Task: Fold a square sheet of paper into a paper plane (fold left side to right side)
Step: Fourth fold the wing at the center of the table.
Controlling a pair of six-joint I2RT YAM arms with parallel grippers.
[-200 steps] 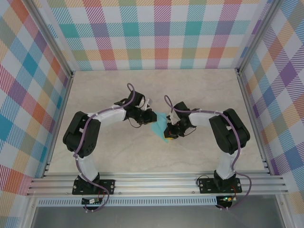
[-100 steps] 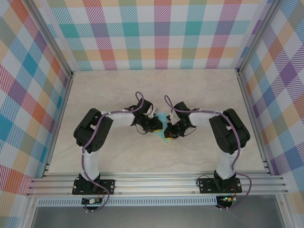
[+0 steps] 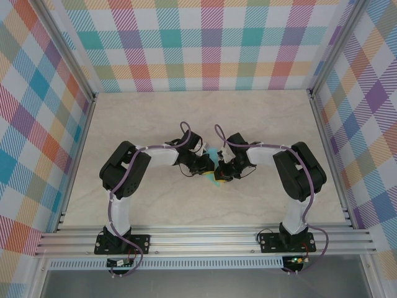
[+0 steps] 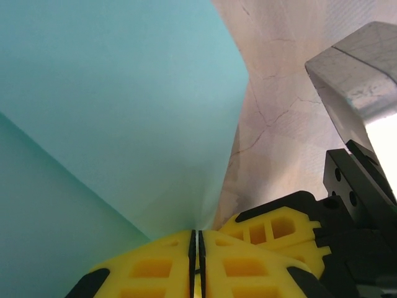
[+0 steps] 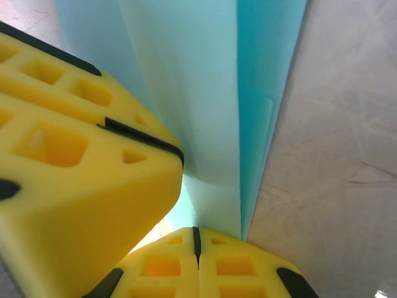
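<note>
Left arm [image 3: 158, 151] swung inward to right arm [image 3: 267, 150]; both jaws pinching turquoise paper [image 4: 124, 93], crowding it on table [image 3: 186, 112].

The left arm [image 3: 158, 153] and the right arm [image 3: 268, 151], based at 7 and 5 o'clock in the overhead view, are built alike: a black base plate [image 3: 121, 241], white tubular links and bulky black joint housings [image 3: 118, 177]. A purple cable [image 3: 110, 208] runs along the outside of each arm and loops free near the wrist. The left hand [image 4: 196, 234] and the right hand [image 5: 196, 231] each carry two yellow moulded fingers [image 4: 149, 268] with rectangular recessed pockets and black edge trim.
</note>
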